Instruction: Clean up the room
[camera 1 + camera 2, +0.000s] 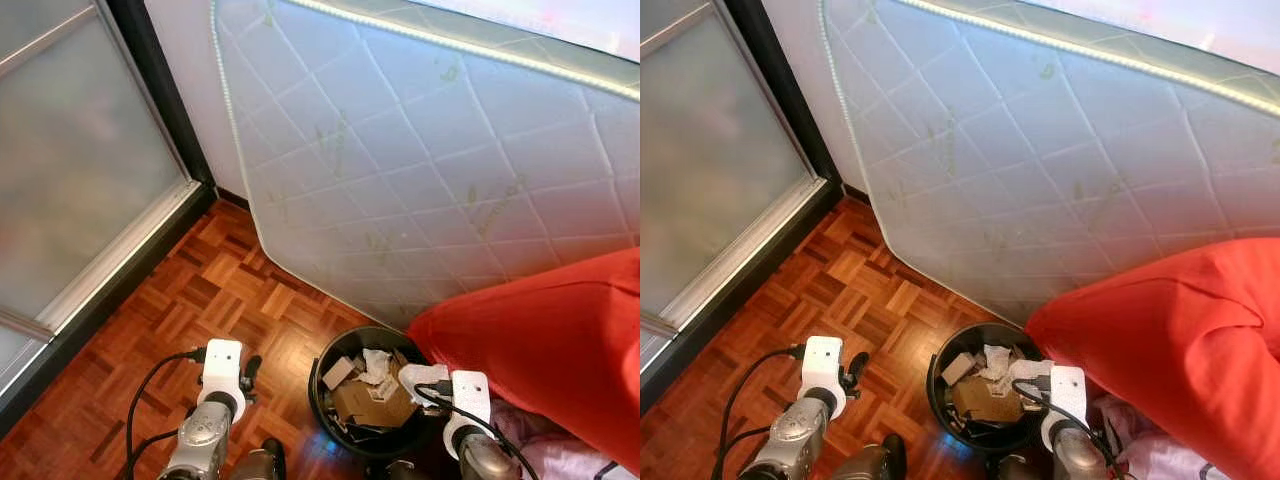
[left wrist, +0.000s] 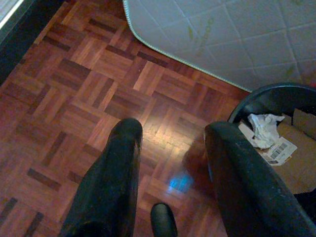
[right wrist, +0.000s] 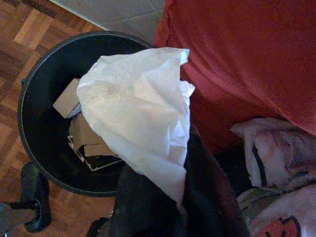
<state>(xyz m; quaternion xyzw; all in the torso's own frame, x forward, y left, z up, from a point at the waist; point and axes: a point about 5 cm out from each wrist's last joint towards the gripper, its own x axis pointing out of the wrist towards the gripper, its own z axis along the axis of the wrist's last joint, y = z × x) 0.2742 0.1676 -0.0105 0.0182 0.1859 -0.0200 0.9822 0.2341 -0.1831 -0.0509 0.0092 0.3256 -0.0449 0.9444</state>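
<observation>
Parquet floor [image 1: 230, 290] carries a black bin [image 3: 34, 103]; above its rim, the right gripper [image 3: 168, 197] pinches white tissue [image 3: 138, 118] for dropping, while beside it the left gripper [image 2: 173, 143] waits wide open.

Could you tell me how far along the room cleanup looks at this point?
Some rubbish is already in the black bin: cardboard and crumpled paper. In hand: the right gripper holds a white tissue above the bin, not yet dropped. The left gripper is open over bare floor. Pink cloth beside the red cushion may remain.
</observation>
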